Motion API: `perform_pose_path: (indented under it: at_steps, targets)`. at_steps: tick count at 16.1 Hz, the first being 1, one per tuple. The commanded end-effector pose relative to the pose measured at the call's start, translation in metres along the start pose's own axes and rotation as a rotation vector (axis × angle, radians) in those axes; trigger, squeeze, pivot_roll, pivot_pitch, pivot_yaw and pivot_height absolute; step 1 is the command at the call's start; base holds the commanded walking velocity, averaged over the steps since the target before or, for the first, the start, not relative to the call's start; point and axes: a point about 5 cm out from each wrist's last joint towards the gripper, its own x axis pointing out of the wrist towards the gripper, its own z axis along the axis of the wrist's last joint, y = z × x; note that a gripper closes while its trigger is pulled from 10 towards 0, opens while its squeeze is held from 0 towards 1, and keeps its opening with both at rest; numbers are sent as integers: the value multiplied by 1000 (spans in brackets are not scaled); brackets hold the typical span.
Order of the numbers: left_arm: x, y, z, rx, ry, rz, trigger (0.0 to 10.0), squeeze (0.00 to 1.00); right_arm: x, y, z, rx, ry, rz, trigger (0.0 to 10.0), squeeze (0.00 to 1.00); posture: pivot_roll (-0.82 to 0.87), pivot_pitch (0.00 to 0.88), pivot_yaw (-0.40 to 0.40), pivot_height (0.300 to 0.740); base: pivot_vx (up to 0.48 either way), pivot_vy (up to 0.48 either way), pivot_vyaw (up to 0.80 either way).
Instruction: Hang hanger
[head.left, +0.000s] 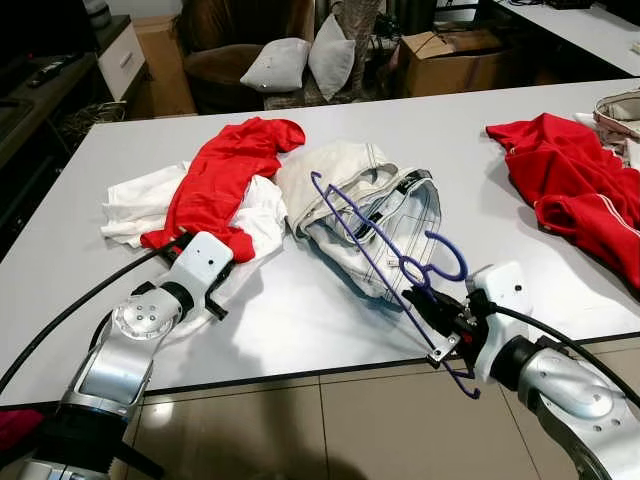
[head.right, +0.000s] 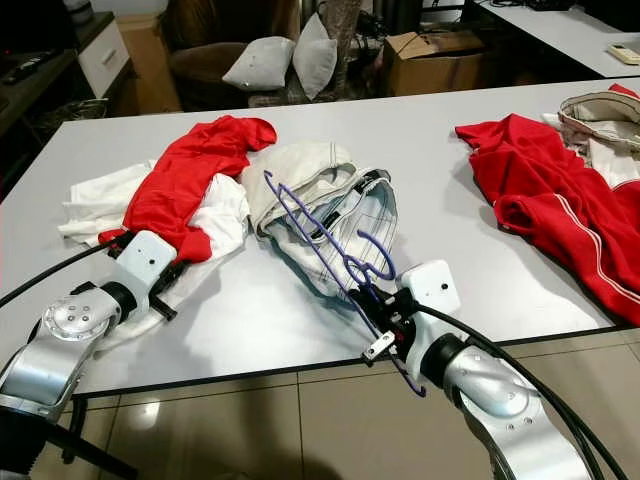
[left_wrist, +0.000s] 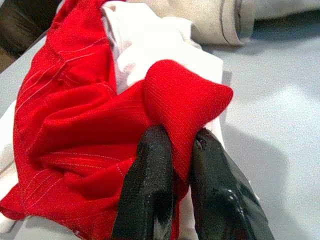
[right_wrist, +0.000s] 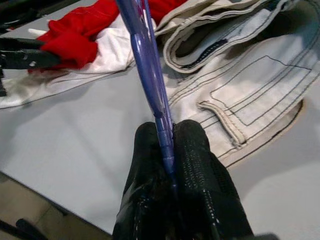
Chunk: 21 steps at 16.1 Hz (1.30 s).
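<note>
Hanger (head.left: 400, 255) slants over the jeans (head.left: 385, 215) on our table (head.left: 300, 310), pinched tight in our right gripper (right_wrist: 172, 150). Our left gripper (left_wrist: 175, 150) is closed on a red shirt (head.left: 225, 170) fold.

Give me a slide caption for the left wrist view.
Left gripper shut on a fold of the red garment, which lies over a white garment on the grey table.

Two silver metal arms with rounded joints, white box-shaped wrist housings, thick black cables trailing from each. Left gripper (head.left: 183, 243) and right gripper (head.left: 420, 298): textured black rubbery fingers (right_wrist: 200, 175).
</note>
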Motion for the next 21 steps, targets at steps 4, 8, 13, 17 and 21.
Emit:
perform_pose_path:
  at_steps: [4,8,13,17,21]
  targets:
    - [1,11,16,-138,-75,25,0,0,5,-11,-7,6,24,-101,10000,0,-71,0,85,740,0,0,0]
    - [8,36,87,-132,-307,-8,0,0,9,-23,-14,45,33,-214,10000,0,-40,0,92,740,0,0,0]
    - [-11,68,210,89,-654,-10,0,0,19,-25,-12,64,-5,-252,10000,0,-23,0,107,740,0,0,0]
    - [-32,75,261,69,-874,-27,0,0,19,-31,-9,84,-38,-314,10000,0,-20,0,119,740,0,0,0]
    - [-17,57,257,124,-825,-142,0,0,18,-39,-6,74,-66,-381,10000,0,-27,0,125,740,0,0,0]
